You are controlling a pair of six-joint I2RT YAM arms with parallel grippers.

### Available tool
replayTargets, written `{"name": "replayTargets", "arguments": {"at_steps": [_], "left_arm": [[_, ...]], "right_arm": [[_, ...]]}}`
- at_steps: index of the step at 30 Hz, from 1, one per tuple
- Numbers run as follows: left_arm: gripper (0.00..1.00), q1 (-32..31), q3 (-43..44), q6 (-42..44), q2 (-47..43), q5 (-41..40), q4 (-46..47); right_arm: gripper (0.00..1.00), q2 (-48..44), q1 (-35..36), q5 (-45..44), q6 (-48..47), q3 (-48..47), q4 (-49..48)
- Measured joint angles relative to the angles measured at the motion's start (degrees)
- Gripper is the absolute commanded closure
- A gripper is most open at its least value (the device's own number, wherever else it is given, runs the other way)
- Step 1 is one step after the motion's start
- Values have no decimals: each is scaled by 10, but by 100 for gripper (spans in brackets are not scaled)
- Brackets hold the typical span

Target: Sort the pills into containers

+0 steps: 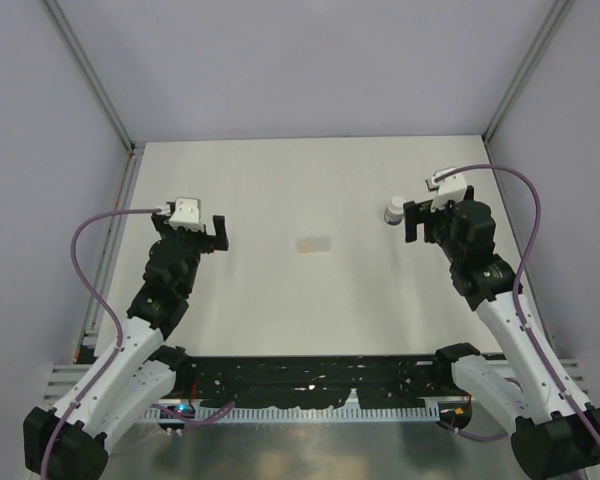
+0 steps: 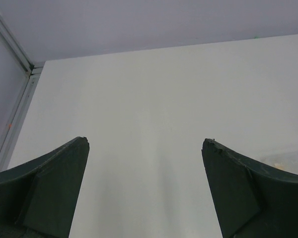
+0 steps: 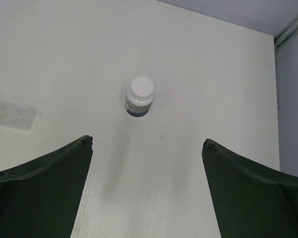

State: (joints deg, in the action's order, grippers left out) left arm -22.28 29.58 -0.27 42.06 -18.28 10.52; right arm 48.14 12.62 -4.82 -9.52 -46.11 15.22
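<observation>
Pills [image 1: 309, 245]: only a faint orange tint at the packet, mid-desk; single pills are too small to tell apart or count.
Packet [image 3: 10, 114]: flat and clear, lying on the desk between the two arms and touched by neither.
Bottle [image 3: 140, 96]: upright, white cap on, greyish body, standing on the right half of the desk, well apart from the packet.
Right jaws: released, spread wide and holding nothing. The bottle sits ahead of them, a little left of centre in the gap and not yet between the fingertips.
Left jaws: released, also wide and empty, over bare desk on the left. The packet's edge shows just past the right finger in the wrist view.
Desk [image 1: 280, 180]: pale and flat, with grey walls on three sides.
Step in hand: by my reading the opening approach, since nothing is grasped, the cap is on, and the right arm [image 1: 470, 245] is lined up on the bottle.
Next move: likely the right jaws advance and lower around the bottle body, then close gently. The bottle is small and light, so an off-centre approach could tip it.
After that: the cap must come off, and the left arm [image 1: 175, 265] will probably have to steady something or fetch the packet.
</observation>
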Motion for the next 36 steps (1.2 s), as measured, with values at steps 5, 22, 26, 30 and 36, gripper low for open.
{"name": "replayTargets", "arguments": {"at_steps": [5,22,26,30,36], "left_arm": [[0,6,-23,0,-2,2,17],[0,7,-47,8,22,4,68],[0,7,-48,10,25,4,71],[0,7,-51,10,30,5,75],[1,7,-57,10,32,12,77]], "right_arm": [[5,-2,-10,0,-4,16,-9],[5,-28,-34,-20,-26,37,-42],[5,-28,-37,-21,-34,40,-45],[5,-27,-37,-21,-39,45,-45],[5,-28,-37,-21,-45,50,-46]]}}
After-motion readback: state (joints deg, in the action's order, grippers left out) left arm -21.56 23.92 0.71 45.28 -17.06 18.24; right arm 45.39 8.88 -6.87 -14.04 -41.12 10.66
